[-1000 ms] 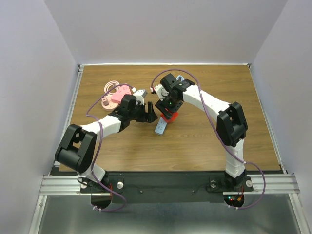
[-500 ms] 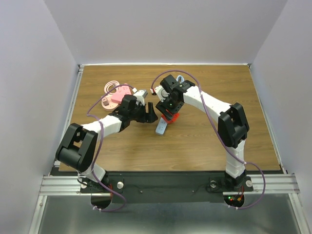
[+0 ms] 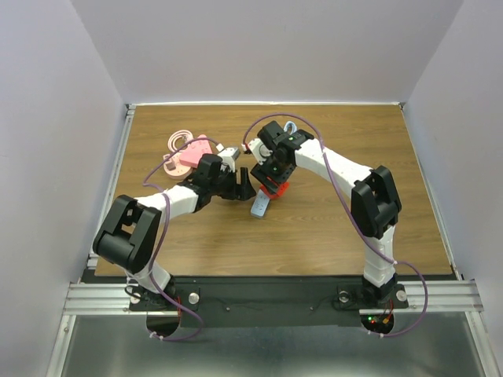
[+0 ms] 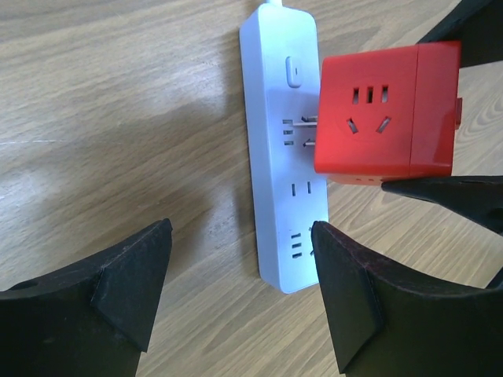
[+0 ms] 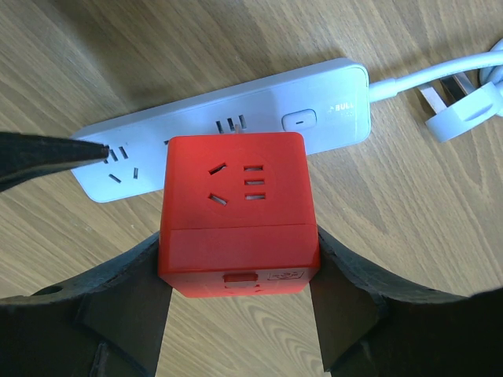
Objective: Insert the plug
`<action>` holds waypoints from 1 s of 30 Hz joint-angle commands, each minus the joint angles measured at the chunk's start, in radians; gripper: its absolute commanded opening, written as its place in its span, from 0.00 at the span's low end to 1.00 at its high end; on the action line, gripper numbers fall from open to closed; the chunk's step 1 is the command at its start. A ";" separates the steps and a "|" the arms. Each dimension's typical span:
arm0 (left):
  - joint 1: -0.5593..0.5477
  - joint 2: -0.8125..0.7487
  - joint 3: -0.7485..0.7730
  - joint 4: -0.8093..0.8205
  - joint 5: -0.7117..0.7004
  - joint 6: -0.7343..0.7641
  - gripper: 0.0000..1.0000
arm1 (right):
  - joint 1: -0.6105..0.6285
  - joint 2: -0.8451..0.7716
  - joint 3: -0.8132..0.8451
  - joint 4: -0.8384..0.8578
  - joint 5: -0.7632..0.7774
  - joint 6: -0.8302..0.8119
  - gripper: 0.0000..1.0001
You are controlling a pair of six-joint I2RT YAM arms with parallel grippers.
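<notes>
Plug (image 3: 273,187): red cube, clamped between the two fingers of the right pincer (image 5: 240,250), near the middle of the desk (image 3: 330,236). Hangs directly over the light blue power strip (image 4: 275,181), one socket face turned up toward the right wrist camera. Shows metal prongs (image 4: 302,131) between cube and strip, tips at the strip's slots, cube body not down on the strip's face. Just left of it, left pincer (image 4: 240,228) spread wide and holding nothing. In its wrist view, near end of the strip between the two fingers, closer to one than the other; touching or not, cannot tell. At the strip's far end, white cable (image 5: 409,82) running off to a pale connector (image 5: 464,110). Far left on the desk, pink item (image 3: 189,155) with a looped cord, close beside the left arm's wrist.
</notes>
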 commanded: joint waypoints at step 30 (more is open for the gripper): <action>-0.171 0.061 -0.020 0.086 -0.121 0.034 0.84 | -0.047 -0.064 0.137 0.009 0.269 0.177 0.00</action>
